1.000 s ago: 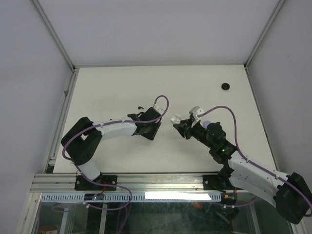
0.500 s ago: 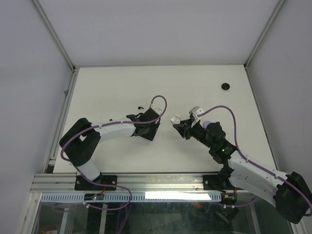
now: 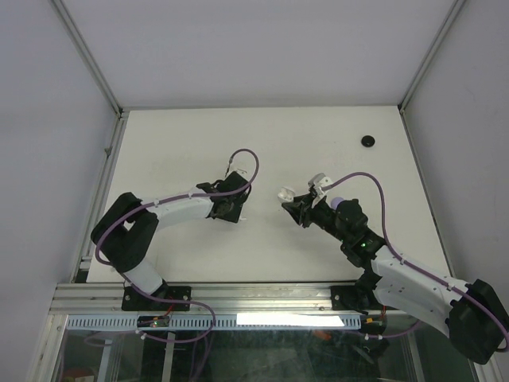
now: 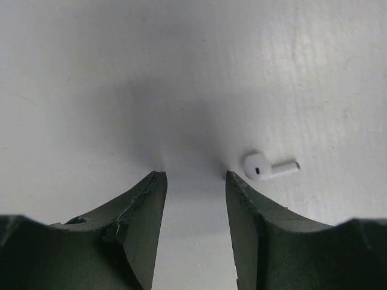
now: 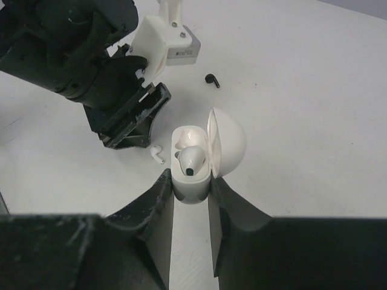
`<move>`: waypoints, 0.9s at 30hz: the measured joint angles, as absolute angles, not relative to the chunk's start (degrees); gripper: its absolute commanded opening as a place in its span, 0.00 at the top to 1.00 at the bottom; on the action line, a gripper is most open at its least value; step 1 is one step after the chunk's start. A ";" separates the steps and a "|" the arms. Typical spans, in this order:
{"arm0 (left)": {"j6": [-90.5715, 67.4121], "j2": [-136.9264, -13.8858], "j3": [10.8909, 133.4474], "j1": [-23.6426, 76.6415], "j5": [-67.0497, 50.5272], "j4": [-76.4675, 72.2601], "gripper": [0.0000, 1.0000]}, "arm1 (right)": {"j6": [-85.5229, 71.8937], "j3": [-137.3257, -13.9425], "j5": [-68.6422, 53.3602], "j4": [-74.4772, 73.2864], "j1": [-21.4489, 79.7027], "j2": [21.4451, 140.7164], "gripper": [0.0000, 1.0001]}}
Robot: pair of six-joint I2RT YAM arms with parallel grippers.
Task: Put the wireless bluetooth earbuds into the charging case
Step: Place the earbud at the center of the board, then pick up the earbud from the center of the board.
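My right gripper (image 5: 191,181) is shut on the base of a white charging case (image 5: 192,181), held up with its lid (image 5: 227,142) open; one white earbud (image 5: 193,158) sits in it. In the top view the case (image 3: 285,193) is at the table's middle. A second white earbud (image 4: 266,167) lies on the table just right of my left gripper (image 4: 195,176), which is open with nothing between its fingers. The right wrist view shows this earbud (image 5: 157,154) between the left gripper (image 5: 130,124) and the case. A tiny black earbud (image 5: 211,80) lies farther back.
A small black round puck (image 3: 368,141) sits at the table's far right. Grey walls with metal frame rails (image 3: 107,159) enclose the white table on three sides. A metal rail (image 3: 238,298) runs along the near edge by both arm bases.
My left gripper has opened and drawn back to the left, away from the case. The right arm and the case have stayed put.
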State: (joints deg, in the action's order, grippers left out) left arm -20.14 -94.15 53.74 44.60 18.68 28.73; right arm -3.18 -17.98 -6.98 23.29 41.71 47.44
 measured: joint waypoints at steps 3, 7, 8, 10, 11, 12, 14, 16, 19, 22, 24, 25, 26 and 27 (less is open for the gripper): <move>-20.56 -94.00 53.74 42.83 19.07 28.71 0.54 | -3.18 -17.98 -7.11 23.29 41.71 47.55 1.00; -21.74 -92.49 53.69 42.72 18.72 28.69 0.54 | -3.20 -17.98 -7.25 23.29 41.71 47.55 1.00; -22.13 -91.72 53.63 42.76 18.28 28.67 0.54 | -3.22 -17.98 -7.27 23.29 41.71 47.55 1.00; -23.33 -89.84 53.47 42.76 17.39 28.71 0.53 | -3.33 -17.98 -7.29 23.29 41.71 47.55 1.00; -23.88 -88.95 53.45 42.76 16.88 28.69 0.53 | -3.36 -17.98 -7.29 23.29 41.71 47.55 1.00; -24.84 -87.96 53.45 42.76 16.25 28.51 0.53 | -3.38 -17.98 -7.29 23.29 41.71 47.55 1.00; -26.44 -86.67 53.47 42.76 15.68 28.23 0.54 | -3.42 -17.98 -7.33 23.29 41.71 47.55 1.00; -27.81 -86.28 53.47 42.76 14.79 27.55 0.56 | -3.55 -17.98 -7.38 23.29 41.71 47.55 1.00; -29.19 -86.70 53.47 42.76 14.02 27.31 0.59 | -3.62 -17.98 -7.68 23.29 41.71 47.55 1.00; -30.00 -88.31 53.54 42.76 13.08 26.87 0.63 | -3.84 -17.98 -7.86 23.29 41.71 47.55 1.00; -30.39 -89.62 53.54 42.76 12.67 26.87 0.65 | -3.99 -17.98 -7.92 23.29 41.71 47.55 1.00; -30.50 -90.06 53.54 42.76 12.34 26.87 0.65 | -4.03 -17.98 -7.92 23.29 41.71 47.55 1.00; -30.59 -90.37 53.54 42.76 12.10 26.87 0.66 | -4.03 -17.98 -7.92 23.31 41.71 47.55 1.00; -30.65 -90.67 53.54 42.76 11.79 26.83 0.66 | -4.05 -17.98 -7.92 23.31 41.71 47.55 1.00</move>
State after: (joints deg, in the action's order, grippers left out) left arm -30.65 -90.67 53.54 42.76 11.79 26.83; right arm -4.05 -17.98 -7.92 23.31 41.71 47.55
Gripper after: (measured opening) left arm 0.351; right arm 0.271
